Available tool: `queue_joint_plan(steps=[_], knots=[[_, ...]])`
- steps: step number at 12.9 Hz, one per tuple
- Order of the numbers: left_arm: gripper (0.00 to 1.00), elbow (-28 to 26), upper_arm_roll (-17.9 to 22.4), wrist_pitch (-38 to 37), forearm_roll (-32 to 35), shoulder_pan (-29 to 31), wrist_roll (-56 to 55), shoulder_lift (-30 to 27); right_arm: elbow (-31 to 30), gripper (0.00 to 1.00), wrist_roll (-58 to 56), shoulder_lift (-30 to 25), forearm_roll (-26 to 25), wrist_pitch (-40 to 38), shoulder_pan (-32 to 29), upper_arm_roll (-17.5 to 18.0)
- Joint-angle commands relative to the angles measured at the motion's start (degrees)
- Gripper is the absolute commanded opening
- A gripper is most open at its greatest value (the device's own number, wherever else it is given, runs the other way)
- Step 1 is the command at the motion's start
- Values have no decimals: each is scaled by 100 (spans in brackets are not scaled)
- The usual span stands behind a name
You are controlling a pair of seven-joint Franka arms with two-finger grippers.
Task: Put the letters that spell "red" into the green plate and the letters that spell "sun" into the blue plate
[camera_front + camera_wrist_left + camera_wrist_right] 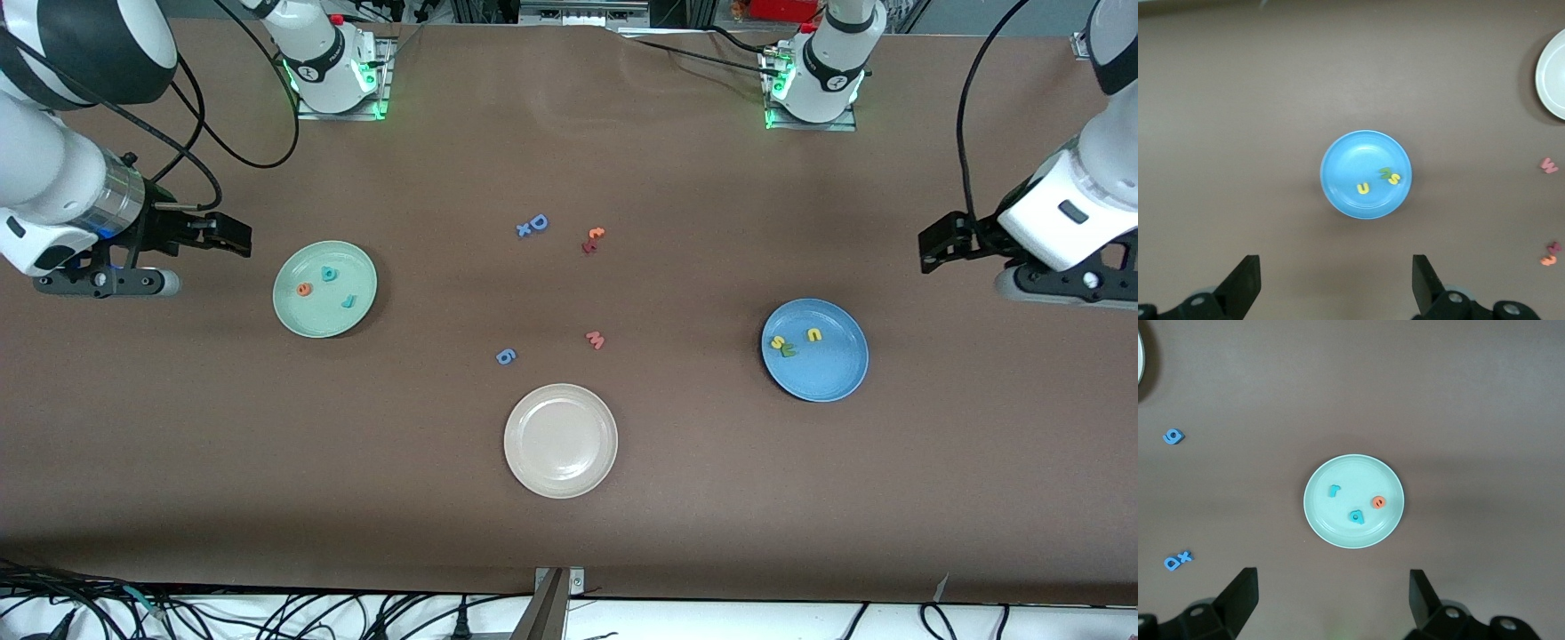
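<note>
The green plate (311, 317) lies toward the right arm's end of the table. It holds an orange "e" (304, 289), a teal "d" (330, 274) and a thin teal "r" (348, 302). The blue plate (825, 373) lies toward the left arm's end and holds a yellow "s" (777, 342), a dark green "n" (789, 351) and a yellow "u" (813, 334). My right gripper (236, 238) hangs open and empty over bare table beside the green plate (1358, 472). My left gripper (933, 246) hangs open and empty over bare table beside the blue plate (1350, 159).
A beige plate (560, 471) sits mid-table, nearest the front camera. Loose letters lie around the middle: a blue "D" with an "x" (533, 225), a red and orange pair (593, 239), a pink "w" (595, 340) and a blue "6" piece (506, 356).
</note>
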Motion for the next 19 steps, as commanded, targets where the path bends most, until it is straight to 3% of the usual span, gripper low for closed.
queue_joint_plan(steps=[1,3,6,13,19], knots=[[100,-805,752,327,-493,-353,255,-643,-208,100,64,-201,-73,82,-124,133],[100,-1509,983,687,-601,-477,657,-1065,-199,100,73,-201,-73,82,-124,133],[100,-1951,983,751,-610,-477,686,-1383,-199,100,73,-201,-65,74,-124,124],[100,-1881,992,645,-610,-635,651,-1366,-164,100,65,-210,-21,-93,-124,80],[100,-1881,1378,645,-767,-943,633,-1375,-137,100,91,-219,-12,-155,-133,80]])
